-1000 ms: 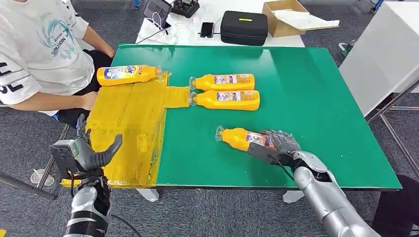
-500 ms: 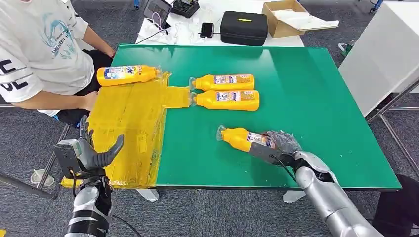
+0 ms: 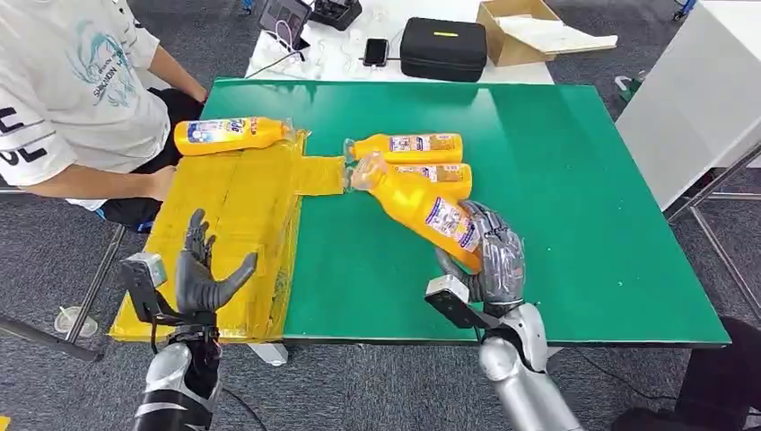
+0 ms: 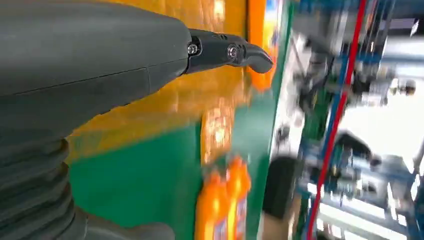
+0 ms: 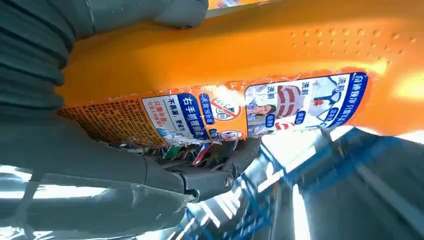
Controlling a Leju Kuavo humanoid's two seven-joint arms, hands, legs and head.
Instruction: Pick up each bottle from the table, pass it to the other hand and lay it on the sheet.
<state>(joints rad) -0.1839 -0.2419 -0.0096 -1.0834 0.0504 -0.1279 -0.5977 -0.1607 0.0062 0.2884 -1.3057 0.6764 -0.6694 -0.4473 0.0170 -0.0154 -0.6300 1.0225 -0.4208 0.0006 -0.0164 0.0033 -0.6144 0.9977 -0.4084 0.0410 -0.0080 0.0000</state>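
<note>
Person (image 3: 72, 99) seated at the left table edge. One bottle (image 3: 231, 135) lies at the far end of the yellow sheet (image 3: 229, 229). Left hand (image 3: 205, 278) raised over the sheet's near end, fingers spread, holding nothing. Two more bottles (image 3: 408, 146) lie side by side on the green table (image 3: 574, 197), just right of the sheet. Right hand (image 3: 489, 260) grips a fourth bottle (image 3: 417, 205) by its base, lifted off the table, tilted, cap pointing toward the sheet.
</note>
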